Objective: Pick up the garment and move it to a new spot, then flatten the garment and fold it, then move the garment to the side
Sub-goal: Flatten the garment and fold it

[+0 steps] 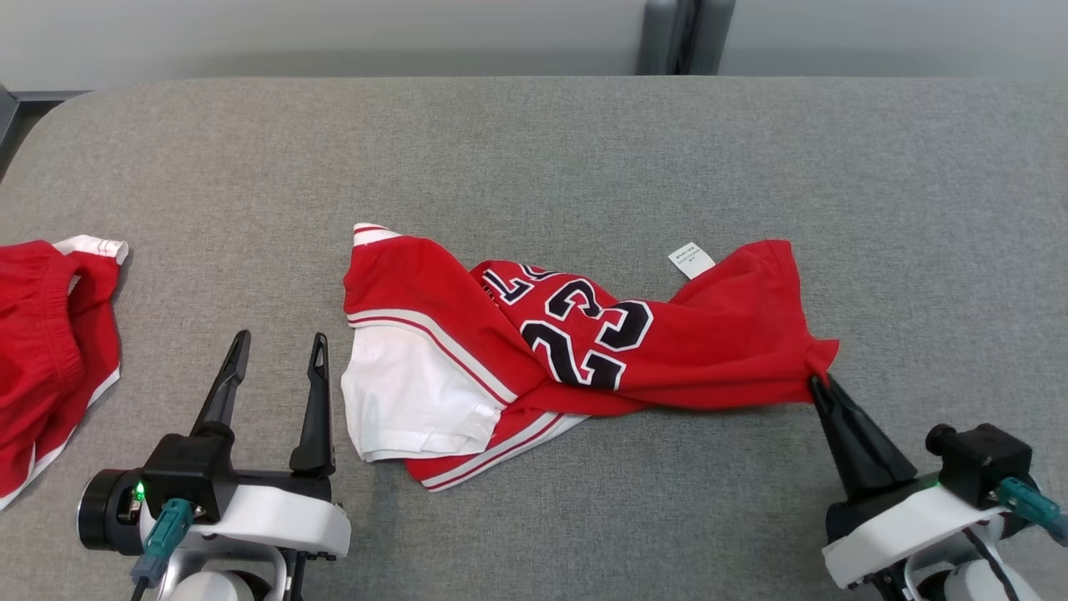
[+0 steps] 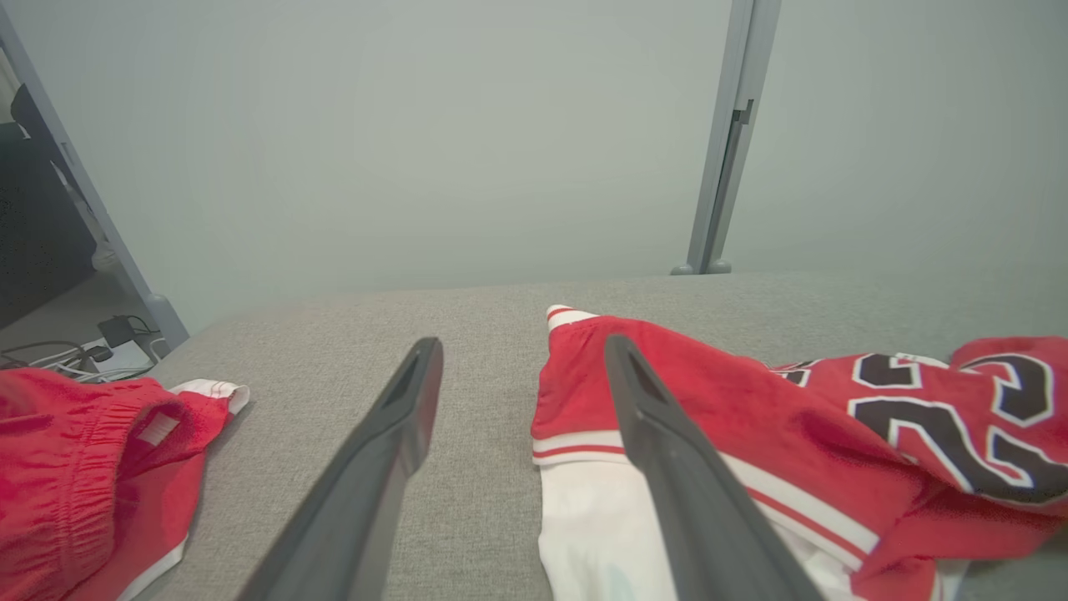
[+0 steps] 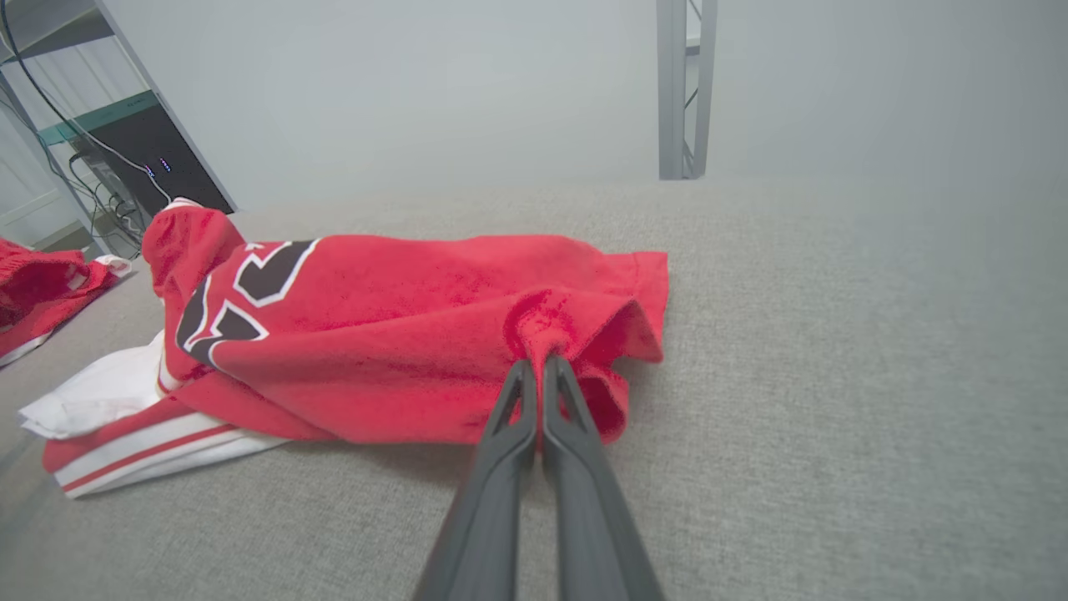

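Observation:
The garment (image 1: 534, 334) is a red and white jersey with black numerals, lying crumpled and twisted in the middle of the grey table (image 1: 534, 150). My right gripper (image 1: 816, 382) is shut on the jersey's near right corner; in the right wrist view the red cloth (image 3: 417, 334) bunches up between the closed fingertips of that gripper (image 3: 538, 365). My left gripper (image 1: 279, 344) stands open just left of the jersey's white part, holding nothing. In the left wrist view the left gripper (image 2: 521, 367) has its right finger (image 2: 667, 451) over the jersey's (image 2: 751, 426) left edge.
A second red garment (image 1: 42, 351) with white trim lies at the table's left edge, also seen in the left wrist view (image 2: 92, 467). A grey post (image 1: 680, 37) stands behind the table. Bare grey cloth stretches behind and to the right of the jersey.

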